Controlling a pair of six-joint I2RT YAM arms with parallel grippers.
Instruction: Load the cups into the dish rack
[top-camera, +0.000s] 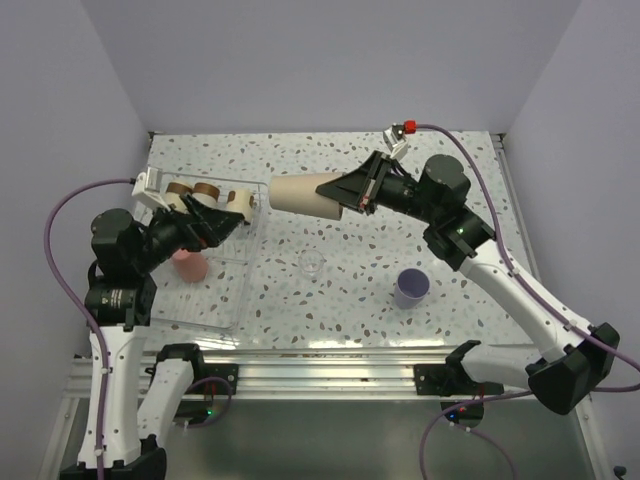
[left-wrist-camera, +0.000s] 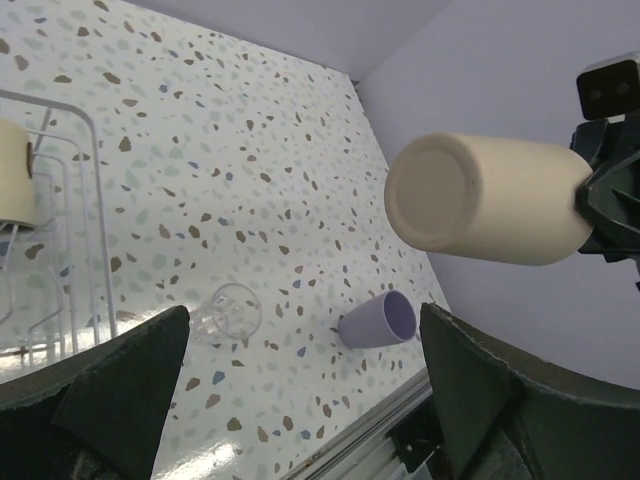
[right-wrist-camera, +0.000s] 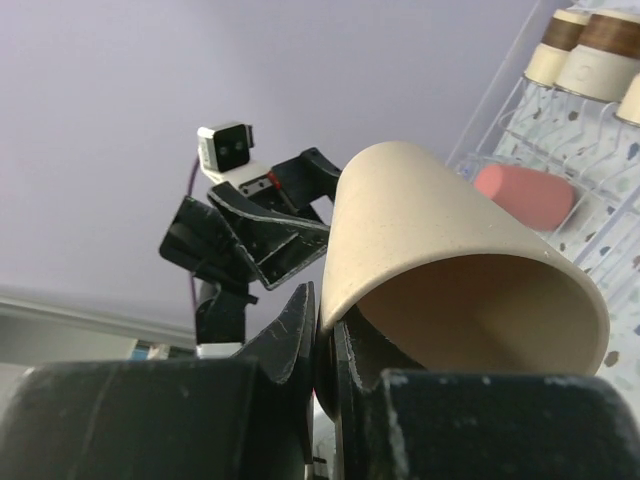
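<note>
**Item 1: right fingers (right-wrist-camera: 322, 345).** I read them as clenched on one wall of the beige cup's (top-camera: 305, 193) rim, one finger inside the mouth and one outside. The cup is carried on its side above the bench (top-camera: 330, 235), base pointing toward the left arm.

**Item 2: left fingers (top-camera: 228, 215).** Spread wide and holding nothing. They face the base of the beige cup and stand just beside it over the right edge of the dish rack (top-camera: 205, 322).

**Item 3: dish rack.** It lies at the left of the bench. I count three cream cups (top-camera: 207, 190) with brown bands along its far side and a coral cup (top-camera: 188, 265) nearer, partly under the left arm.

**Item 4: loose stock on the bench.** One clear cup (top-camera: 312, 264) and one lavender cup (top-camera: 411, 287), well apart from each other and outside the rack.

**Item 5: hazards, my estimate.**
- The grip holds a single rim wall of a long cup, so the cup could pivot or slip out if I swing or tilt it quickly.
- The two arms meet in a small space, so a careless advance could knock the cup's base into the left fingers.
- Lowering the cup toward the rack from here could push it into the banded cups.
- If the right fingers let go before the left ones have closed, the cup would fall onto the rack edge.
</note>
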